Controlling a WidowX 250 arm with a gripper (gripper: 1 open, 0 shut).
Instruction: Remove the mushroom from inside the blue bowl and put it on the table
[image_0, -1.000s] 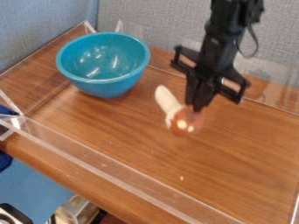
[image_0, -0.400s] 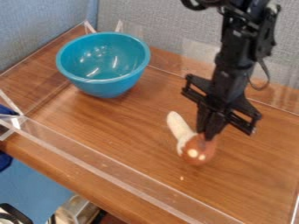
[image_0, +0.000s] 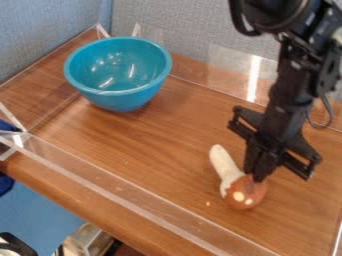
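Your fingers (image_0: 255, 178) are closed tight on the mushroom (image_0: 229, 173), its cap just below their tips, close to the desk (image_0: 120, 150); the blue bowl (image_0: 118, 72) sits well apart.

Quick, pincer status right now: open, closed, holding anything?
Pincer: closed, holding the mushroom, well clear of the blue bowl.

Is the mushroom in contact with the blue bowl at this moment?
Apart. The camera view shows the mushroom at the end effector, near the right, with a wide stretch of bare table between it and the blue bowl.
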